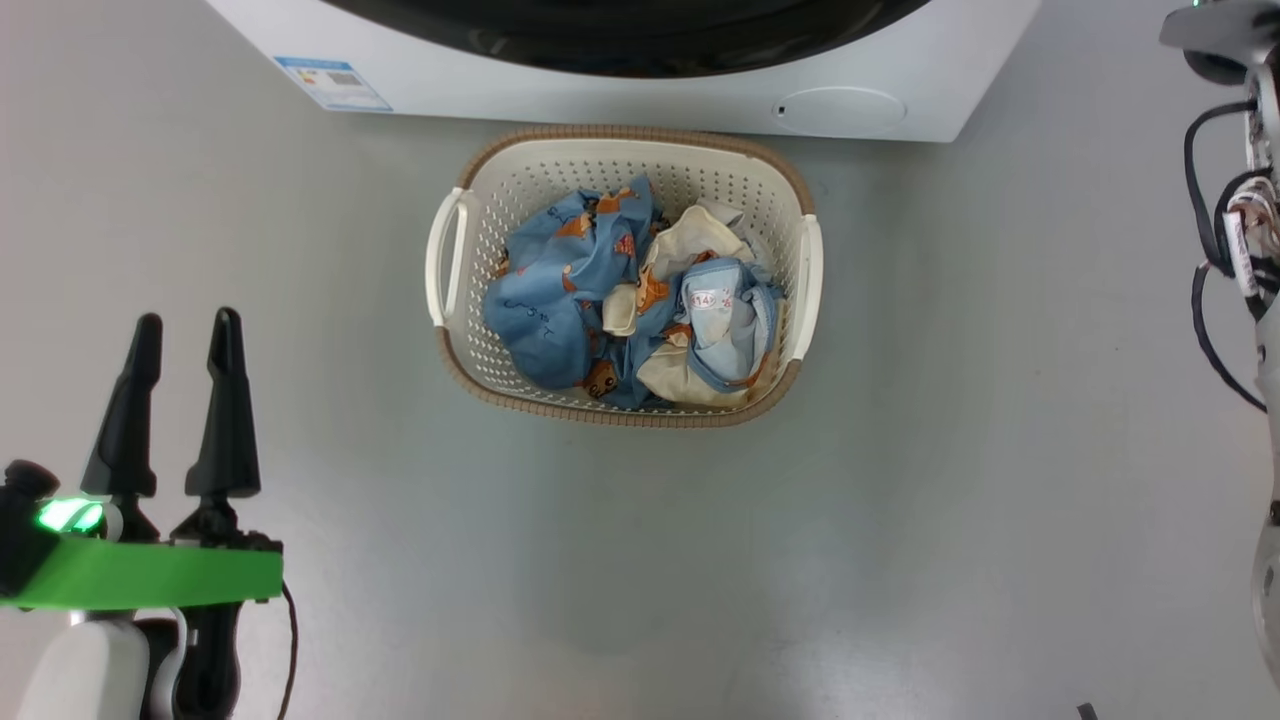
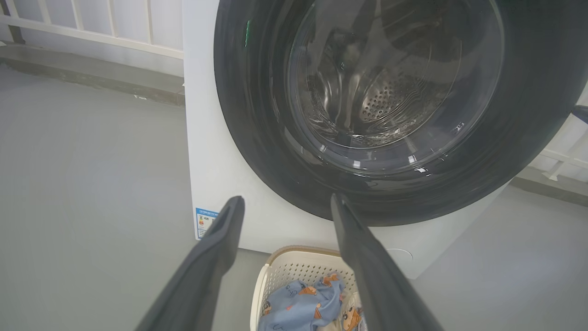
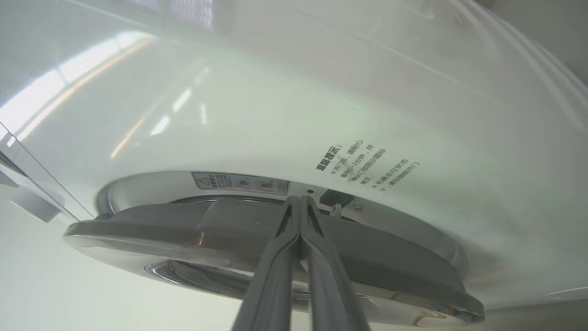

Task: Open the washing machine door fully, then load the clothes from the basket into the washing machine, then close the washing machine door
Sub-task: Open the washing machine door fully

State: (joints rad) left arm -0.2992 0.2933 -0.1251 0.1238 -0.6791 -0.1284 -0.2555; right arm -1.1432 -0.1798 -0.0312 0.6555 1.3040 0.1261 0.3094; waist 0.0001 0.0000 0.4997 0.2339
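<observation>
Blue label sticker (image 1: 333, 83): upper left, on big white washing machine (image 1: 600, 100); writing unreadable.
Left gripper (image 1: 185, 325): jaws apart.
Right gripper (image 3: 301, 202): jaws together.

Grey floor (image 1: 900, 500), white railing (image 2: 92, 36), concrete ledge (image 2: 92, 78)

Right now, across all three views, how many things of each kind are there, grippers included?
White front-loading washing machine: 1
Round glossy black door: 1
Cream-white perforated plastic basket: 1
Basket side handles: 2
Dark-fingered grippers: 2, left gripper open, right gripper shut
Heap of light blue and cream clothes: 1, pieces not countable
Total: 8
</observation>
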